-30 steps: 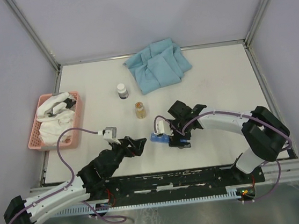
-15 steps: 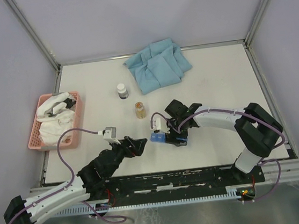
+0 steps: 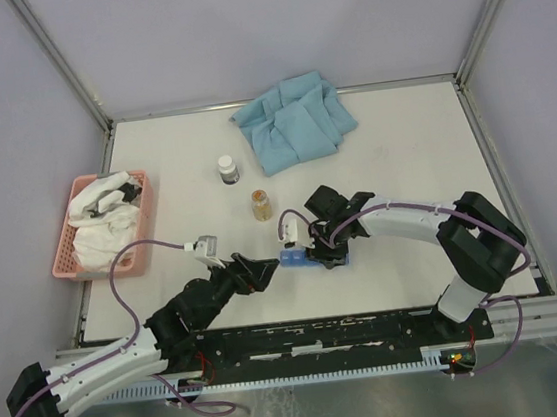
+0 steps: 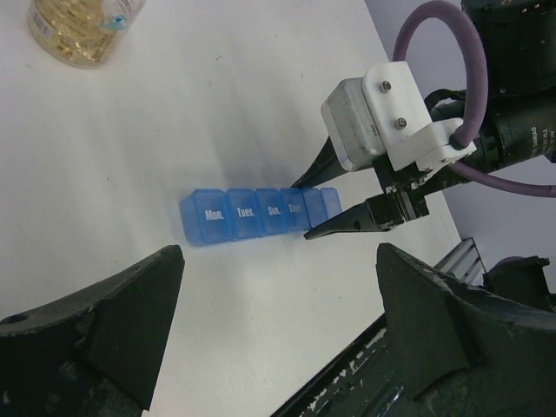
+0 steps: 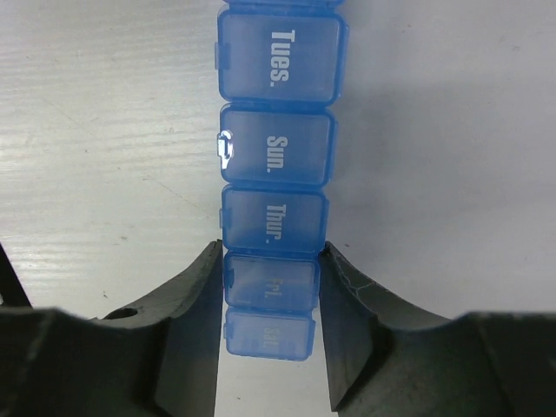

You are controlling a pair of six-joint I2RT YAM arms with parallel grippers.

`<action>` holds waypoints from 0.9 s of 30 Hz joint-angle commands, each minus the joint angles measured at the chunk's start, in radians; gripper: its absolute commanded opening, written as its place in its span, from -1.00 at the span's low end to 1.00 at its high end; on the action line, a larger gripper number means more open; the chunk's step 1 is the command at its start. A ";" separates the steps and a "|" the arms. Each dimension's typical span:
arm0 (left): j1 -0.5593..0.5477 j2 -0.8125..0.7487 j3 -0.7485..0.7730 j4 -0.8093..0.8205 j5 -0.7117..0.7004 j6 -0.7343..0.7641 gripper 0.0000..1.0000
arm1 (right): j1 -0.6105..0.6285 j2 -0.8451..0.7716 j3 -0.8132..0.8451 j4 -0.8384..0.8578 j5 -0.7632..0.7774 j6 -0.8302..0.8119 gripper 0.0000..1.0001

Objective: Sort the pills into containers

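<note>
The blue pill organiser (image 5: 274, 156) is lying flat on the white desk (image 3: 402, 144), its lids closed. The right gripper (image 5: 271, 261) is straddling the Fri. compartment, its jaws apparently pinching both sides. The left gripper (image 4: 280, 261) is hovering near the strip, jaws spread wide.

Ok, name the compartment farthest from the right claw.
Mon., at the free end of the strip; the right claw grips the opposite end, around Fri..
</note>
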 commanded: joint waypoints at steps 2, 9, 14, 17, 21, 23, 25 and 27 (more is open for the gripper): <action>-0.002 0.019 -0.012 0.089 0.047 -0.069 0.95 | -0.015 -0.081 0.037 -0.016 -0.062 -0.017 -0.16; -0.002 0.054 -0.034 0.206 0.093 -0.132 0.97 | -0.069 -0.200 0.029 -0.056 -0.182 -0.073 -0.22; -0.001 0.076 -0.021 0.251 0.114 -0.153 0.98 | -0.099 -0.310 0.007 -0.093 -0.254 -0.137 -0.23; 0.000 0.107 -0.005 0.318 0.155 -0.148 0.98 | -0.099 -0.326 0.008 -0.118 -0.279 -0.162 -0.24; -0.001 0.192 0.025 0.417 0.215 -0.150 0.98 | -0.099 -0.330 0.021 -0.156 -0.329 -0.188 -0.26; -0.001 0.237 0.047 0.431 0.228 -0.151 0.98 | -0.098 -0.347 0.017 -0.157 -0.345 -0.193 -0.26; -0.001 0.286 0.054 0.473 0.239 -0.158 0.98 | -0.098 -0.366 0.012 -0.157 -0.360 -0.199 -0.26; -0.001 0.335 0.062 0.514 0.247 -0.170 0.97 | -0.099 -0.376 0.006 -0.156 -0.377 -0.205 -0.26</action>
